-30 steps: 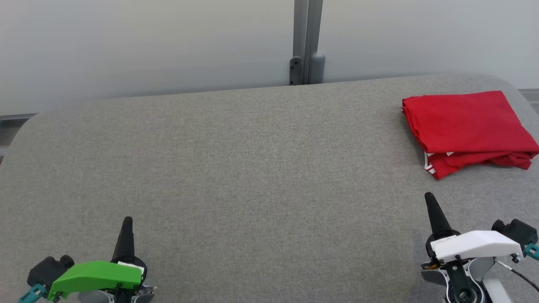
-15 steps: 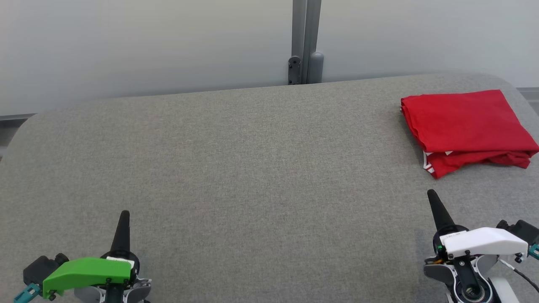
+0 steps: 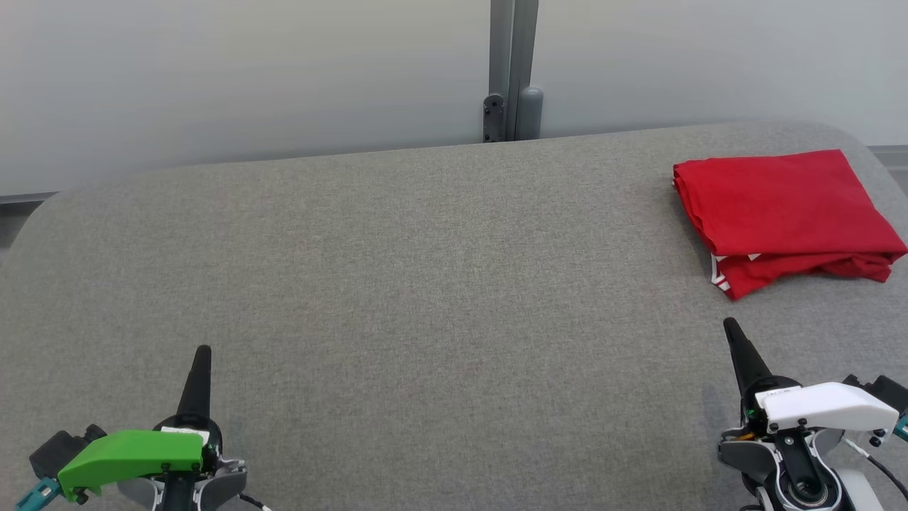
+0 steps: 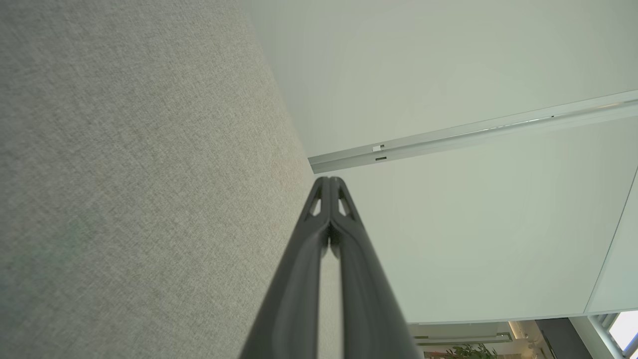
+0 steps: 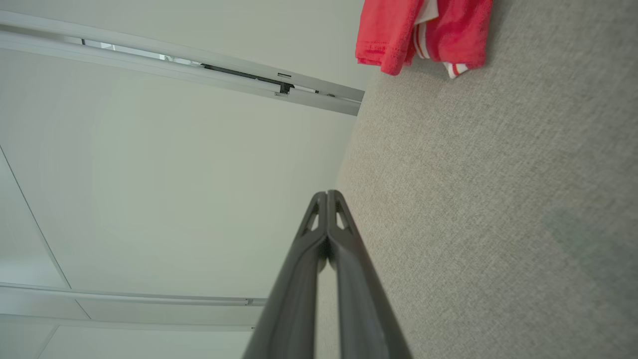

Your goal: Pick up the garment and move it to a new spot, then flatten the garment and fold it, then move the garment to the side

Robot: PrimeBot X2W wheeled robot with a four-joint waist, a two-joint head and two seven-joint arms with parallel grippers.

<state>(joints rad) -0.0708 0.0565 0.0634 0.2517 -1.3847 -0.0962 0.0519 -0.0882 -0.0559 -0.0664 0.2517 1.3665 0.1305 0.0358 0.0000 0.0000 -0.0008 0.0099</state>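
While both jaws are clenched on nothing, the left gripper [image 3: 202,353] at lower left and the right gripper [image 3: 731,329] at lower right, the folded red garment [image 3: 780,209] is seen at upper right of the grey table [image 3: 425,284]; its loose lower layer could be snagged and unfolded by a careless sweep.

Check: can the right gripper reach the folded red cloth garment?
Probably yes: just bare grey fabric tabletop between the right gripper and the folded red cloth garment; its jaws are shut, though.

A grey fabric-covered table [image 3: 397,270] bears a folded red garment [image 3: 780,213], perhaps a shirt.
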